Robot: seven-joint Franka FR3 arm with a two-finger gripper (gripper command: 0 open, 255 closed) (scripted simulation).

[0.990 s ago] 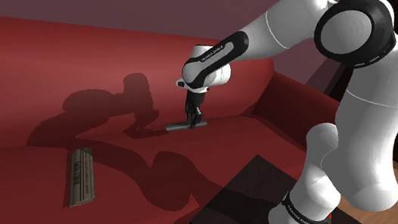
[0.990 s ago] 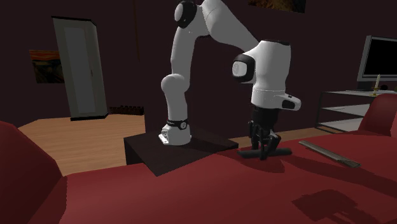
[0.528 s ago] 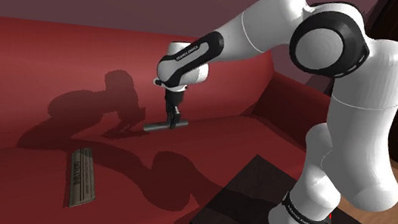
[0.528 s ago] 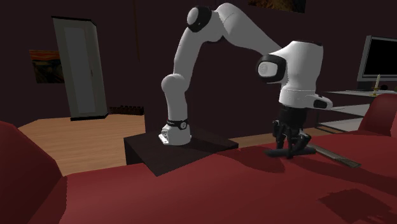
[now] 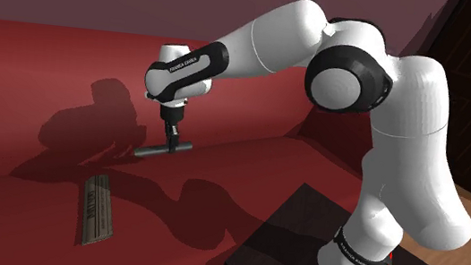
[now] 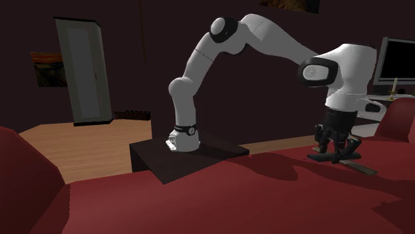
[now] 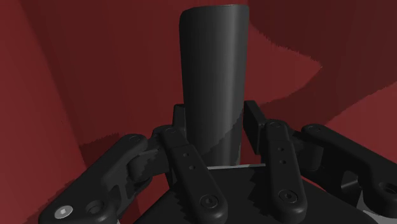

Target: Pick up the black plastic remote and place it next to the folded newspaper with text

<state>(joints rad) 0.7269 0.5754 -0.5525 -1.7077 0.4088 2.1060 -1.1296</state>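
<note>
My gripper (image 5: 170, 145) is shut on the black remote (image 5: 147, 152), a dark bar held level and crosswise under the fingers, a little above the red sofa seat (image 5: 200, 195). The folded newspaper (image 5: 98, 210) lies flat on the seat, nearer the front edge and toward the shoulder view's left of the remote. In the second exterior view the gripper (image 6: 336, 153) carries the remote (image 6: 318, 157) just before the newspaper strip (image 6: 365, 167). The wrist view has the remote (image 7: 213, 76) clasped between both fingers (image 7: 180, 124).
The sofa's backrest (image 5: 51, 72) rises behind the gripper, and its armrest (image 5: 352, 121) stands at the shoulder view's right. The dark stand box (image 5: 303, 242) sits against the seat's front. A television (image 6: 399, 60) and low shelves (image 6: 359, 113) stand behind the sofa in the second exterior view.
The arm has swung toward the shoulder view's left with the remote still clasped, bringing it closer to the newspaper. The newspaper has not moved.
</note>
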